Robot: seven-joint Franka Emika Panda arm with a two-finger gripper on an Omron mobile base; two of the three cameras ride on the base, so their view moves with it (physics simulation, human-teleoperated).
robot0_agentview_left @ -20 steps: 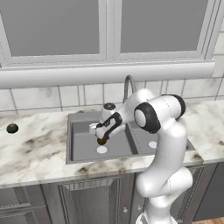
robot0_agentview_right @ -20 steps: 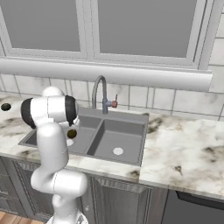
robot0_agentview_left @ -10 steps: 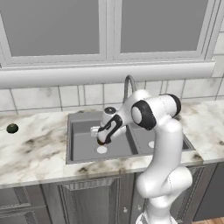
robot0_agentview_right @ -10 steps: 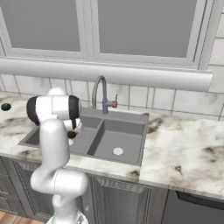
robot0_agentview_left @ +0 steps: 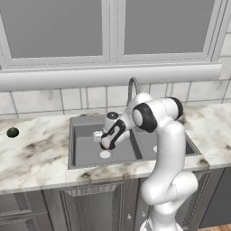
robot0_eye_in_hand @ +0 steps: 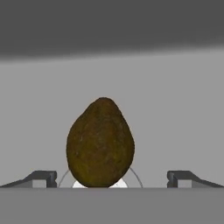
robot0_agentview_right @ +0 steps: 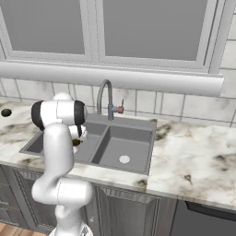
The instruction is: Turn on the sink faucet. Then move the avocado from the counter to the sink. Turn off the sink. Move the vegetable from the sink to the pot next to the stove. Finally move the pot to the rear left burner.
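Lengthwise, avocado (robot0_eye_in_hand: 100,143) points narrow end away from tool (robot0_eye_in_hand: 112,178)

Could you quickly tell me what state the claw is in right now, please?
Claw: open, fingers spread wide on either side of the avocado in the sink, gripping nothing.

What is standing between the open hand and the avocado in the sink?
Nothing visible. In the hand view the avocado lies over the pale drain on the sink floor, straight ahead of the open hand, its fingertips apart at either side.
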